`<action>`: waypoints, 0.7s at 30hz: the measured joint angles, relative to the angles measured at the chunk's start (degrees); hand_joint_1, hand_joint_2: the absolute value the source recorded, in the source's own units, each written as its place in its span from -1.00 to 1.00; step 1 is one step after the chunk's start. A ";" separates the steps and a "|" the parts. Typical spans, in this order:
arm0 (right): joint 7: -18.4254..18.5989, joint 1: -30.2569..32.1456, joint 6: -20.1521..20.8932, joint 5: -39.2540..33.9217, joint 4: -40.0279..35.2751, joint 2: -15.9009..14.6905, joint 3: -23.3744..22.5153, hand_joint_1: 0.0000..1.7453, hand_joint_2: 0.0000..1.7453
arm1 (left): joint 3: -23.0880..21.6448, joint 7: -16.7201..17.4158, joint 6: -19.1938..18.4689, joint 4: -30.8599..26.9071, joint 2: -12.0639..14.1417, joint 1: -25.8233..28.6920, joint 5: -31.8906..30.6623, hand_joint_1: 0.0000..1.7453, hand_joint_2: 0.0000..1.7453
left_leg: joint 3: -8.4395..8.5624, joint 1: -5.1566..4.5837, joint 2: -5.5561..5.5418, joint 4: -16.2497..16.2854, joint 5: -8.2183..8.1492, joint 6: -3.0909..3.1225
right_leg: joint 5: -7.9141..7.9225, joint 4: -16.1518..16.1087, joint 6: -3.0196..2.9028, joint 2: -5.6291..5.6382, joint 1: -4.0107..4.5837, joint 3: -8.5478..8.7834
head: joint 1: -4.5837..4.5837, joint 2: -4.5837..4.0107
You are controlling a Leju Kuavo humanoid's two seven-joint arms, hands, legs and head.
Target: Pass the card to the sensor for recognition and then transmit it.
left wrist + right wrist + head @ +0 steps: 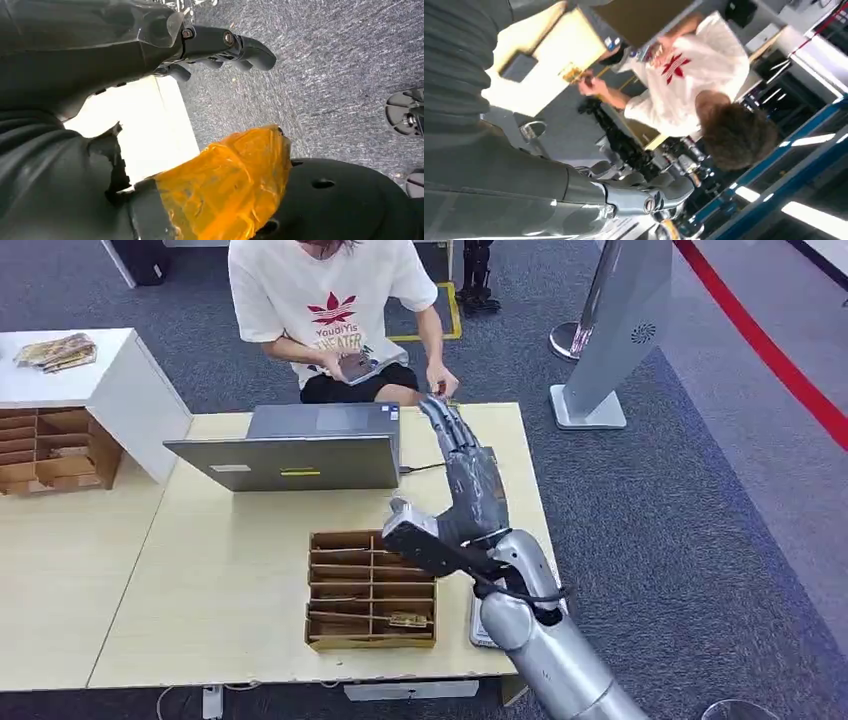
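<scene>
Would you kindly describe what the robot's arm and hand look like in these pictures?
The right arm is a polished silver tube with rounded joints and a thin black cable looped at the elbow. A black box sits at the wrist. The right hand has a dark grey ribbed cover and slim dark segmented fingers. The left hand has glossy dark fingers with small metal screws.

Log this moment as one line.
right robot hand: stretched toward person's hand at table far edge | card: in person's hand | left robot hand: empty
</scene>
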 joint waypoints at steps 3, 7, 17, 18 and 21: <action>-0.22 3.56 -1.14 1.07 -2.75 -1.47 1.66 -0.46 1.00 | 0.00 -1.97 0.35 0.00 0.05 0.07 -0.02 -1.00 -1.00 | -0.04 0.00 0.00 0.00 -0.04 0.01 | -0.04 0.00 -0.02 -0.01 0.00 -0.02 | 0.00 0.00; 0.39 6.88 -2.30 3.19 -4.78 -3.19 3.98 0.96 1.00 | 0.00 -3.10 -0.15 0.00 0.13 -0.01 -0.61 -1.00 -1.00 | -0.04 0.00 0.03 -0.01 -0.06 0.02 | -0.05 0.00 -0.03 0.02 0.00 -0.04 | -0.02 0.00; 2.57 8.18 -2.93 6.38 -4.81 -5.09 7.25 0.70 1.00 | 0.00 -2.84 -0.68 0.00 0.18 -0.04 -0.50 -1.00 -1.00 | -0.04 0.00 0.03 -0.01 -0.05 0.02 | -0.04 0.00 -0.04 0.01 0.00 -0.04 | -0.02 0.00; 2.93 8.18 -3.13 6.84 -4.74 -5.22 7.54 0.56 1.00 | 0.00 -2.84 -0.57 0.00 0.18 -0.05 -0.50 -1.00 -1.00 | -0.04 0.00 0.03 -0.01 -0.05 0.02 | -0.04 0.00 -0.04 0.01 0.00 -0.04 | -0.02 0.00; 3.78 8.18 -3.39 7.54 -4.59 -5.66 8.02 0.42 1.00 | 0.00 -2.93 0.31 0.00 0.20 -0.07 -0.55 -1.00 -1.00 | -0.04 0.00 0.03 -0.01 -0.05 0.02 | -0.05 0.00 -0.04 0.02 0.00 -0.04 | 0.00 0.00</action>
